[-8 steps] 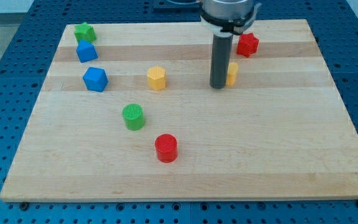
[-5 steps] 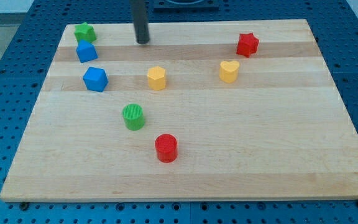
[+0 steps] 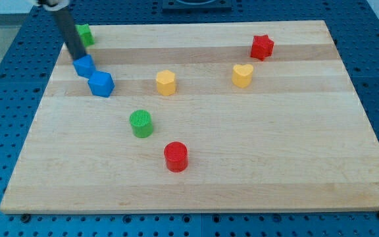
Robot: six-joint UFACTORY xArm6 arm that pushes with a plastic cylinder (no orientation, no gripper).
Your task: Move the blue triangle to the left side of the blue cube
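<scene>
The blue triangle [image 3: 84, 66] lies near the board's top left. It sits just above and left of the blue cube [image 3: 101, 84], and the two seem to touch. My tip [image 3: 77, 58] is at the triangle's upper left edge, against it. The rod leans up toward the view's top left and hides part of the green star [image 3: 85, 33].
A yellow hexagon [image 3: 166, 82] lies right of the blue cube. A green cylinder [image 3: 141, 123] and a red cylinder [image 3: 176, 156] lie lower down. A yellow heart [image 3: 243, 75] and a red star [image 3: 262, 47] are at the upper right. The board's left edge [image 3: 41, 105] is close.
My tip has swept from the board's upper right to the top left. The blue triangle has slid down and slightly left, closer to the blue cube.
</scene>
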